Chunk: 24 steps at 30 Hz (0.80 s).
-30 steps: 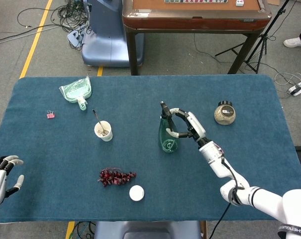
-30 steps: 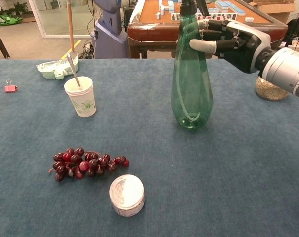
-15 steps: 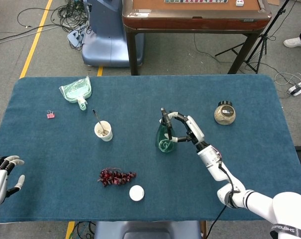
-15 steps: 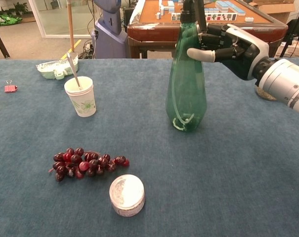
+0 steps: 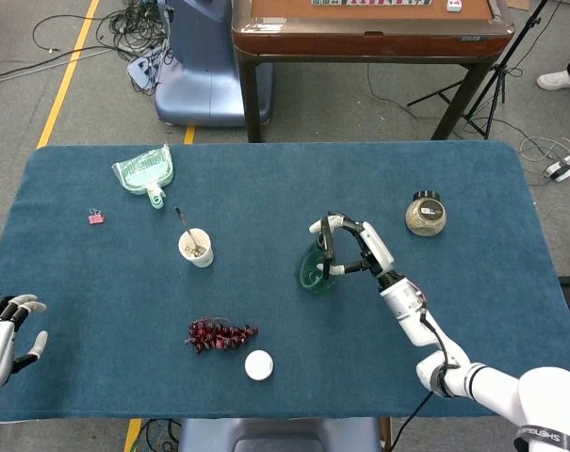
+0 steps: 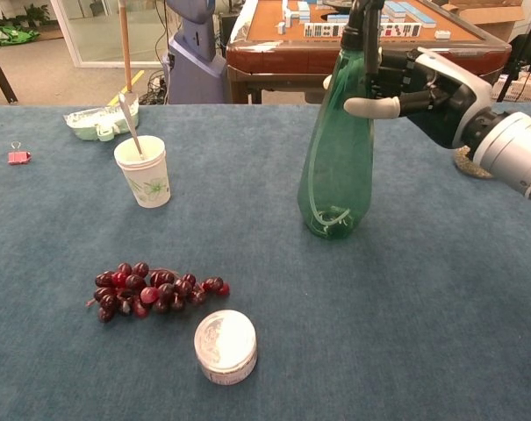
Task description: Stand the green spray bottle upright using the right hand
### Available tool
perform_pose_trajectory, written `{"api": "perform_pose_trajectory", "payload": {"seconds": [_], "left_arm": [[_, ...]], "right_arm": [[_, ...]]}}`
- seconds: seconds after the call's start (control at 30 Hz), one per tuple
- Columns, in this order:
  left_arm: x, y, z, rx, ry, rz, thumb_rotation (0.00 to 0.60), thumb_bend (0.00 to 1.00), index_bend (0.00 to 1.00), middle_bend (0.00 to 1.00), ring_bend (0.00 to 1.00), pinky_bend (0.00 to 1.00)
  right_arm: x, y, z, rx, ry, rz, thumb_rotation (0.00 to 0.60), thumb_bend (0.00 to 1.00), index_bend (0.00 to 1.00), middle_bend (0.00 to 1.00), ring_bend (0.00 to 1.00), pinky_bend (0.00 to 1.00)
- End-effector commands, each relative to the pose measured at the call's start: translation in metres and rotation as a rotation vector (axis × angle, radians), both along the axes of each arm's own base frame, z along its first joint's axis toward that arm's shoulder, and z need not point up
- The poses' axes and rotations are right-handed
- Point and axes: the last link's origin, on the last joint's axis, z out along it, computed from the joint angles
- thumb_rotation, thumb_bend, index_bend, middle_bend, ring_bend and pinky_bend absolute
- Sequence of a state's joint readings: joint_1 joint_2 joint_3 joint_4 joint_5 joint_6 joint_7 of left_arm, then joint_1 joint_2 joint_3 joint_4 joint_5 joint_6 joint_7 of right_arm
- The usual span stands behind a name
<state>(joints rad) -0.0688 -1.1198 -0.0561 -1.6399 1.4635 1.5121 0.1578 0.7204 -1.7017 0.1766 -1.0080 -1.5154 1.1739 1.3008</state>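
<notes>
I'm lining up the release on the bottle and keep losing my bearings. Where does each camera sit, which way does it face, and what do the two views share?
Head view: high above the near edge, looking steeply down at the table; shows the right hand gripping the green spray bottle, and the left hand.
Chest view: low, looking forward across the table; shows only the right hand.
Shared: bottle, right hand, cup, grapes.

spray bottle (image 6: 335, 167) 1 | cup (image 6: 143, 172) 1 | jar (image 5: 425, 215) 1 | grape bunch (image 6: 155, 290) 1
</notes>
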Motion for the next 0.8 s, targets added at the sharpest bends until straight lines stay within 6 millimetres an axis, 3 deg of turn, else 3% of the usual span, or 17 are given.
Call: {"api": "perform_pose_trajectory", "payload": {"seconds": [0.03, 0.27, 0.5, 0.8], "left_arm": [[0.000, 0.000, 0.000, -0.001, 0.001, -0.001, 0.600, 0.38, 0.36, 0.27, 0.21, 0.10], [0.001, 0.000, 0.000, 0.001, 0.001, -0.004, 0.600, 0.38, 0.36, 0.27, 0.21, 0.10], [0.002, 0.000, 0.001, 0.001, 0.003, -0.006, 0.600, 0.38, 0.36, 0.27, 0.21, 0.10], [0.004, 0.003, 0.002, -0.001, 0.010, -0.014, 0.600, 0.38, 0.36, 0.27, 0.21, 0.10]], "right_arm": [[-0.001, 0.000, 0.002, -0.003, 0.001, -0.002, 0.572, 0.00, 0.46, 0.33, 0.20, 0.11], [-0.002, 0.002, 0.006, -0.003, 0.032, 0.017, 0.562, 0.00, 0.35, 0.25, 0.15, 0.10], [-0.004, 0.004, 0.013, 0.003, 0.090, 0.050, 0.558, 0.00, 0.16, 0.12, 0.04, 0.00], [-0.016, 0.011, 0.038, -0.041, 0.301, 0.085, 0.562, 0.00, 0.10, 0.08, 0.00, 0.00]]}}
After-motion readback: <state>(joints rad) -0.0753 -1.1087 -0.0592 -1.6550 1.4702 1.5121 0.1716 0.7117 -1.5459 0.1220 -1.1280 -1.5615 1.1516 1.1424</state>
